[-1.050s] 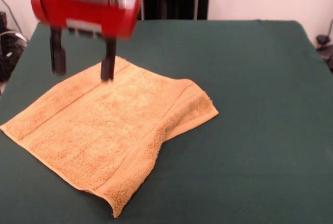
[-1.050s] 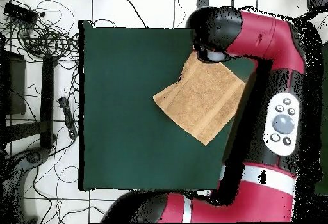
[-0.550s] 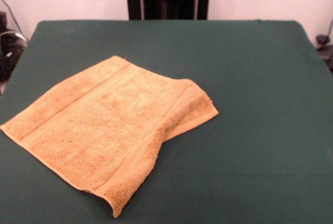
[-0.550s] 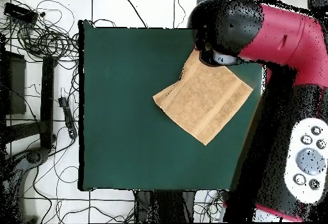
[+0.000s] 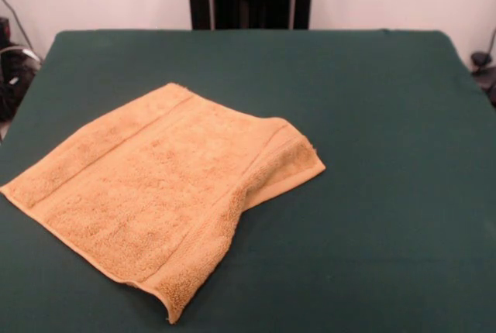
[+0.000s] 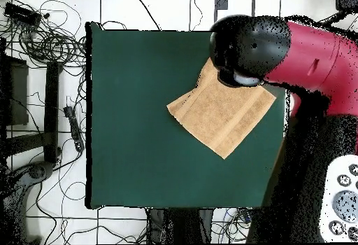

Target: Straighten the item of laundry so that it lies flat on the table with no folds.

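Towel (image 5: pixel 155 193) is lying on tabletop (image 5: pixel 372 101), one side folded under. Arm (image 6: pixel 294 46) is hiding the pincer; grip state untellable. Risk: a pinch catching both layers, dragging the fold along.

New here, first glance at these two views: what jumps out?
The golden-orange towel on the dark green table: it sits toward the front view's left side, with its right-hand end doubled over into a thick fold, so it is not flat yet. In the overhead view the big red and black arm looms over the table's right edge, covering one corner of the towel.
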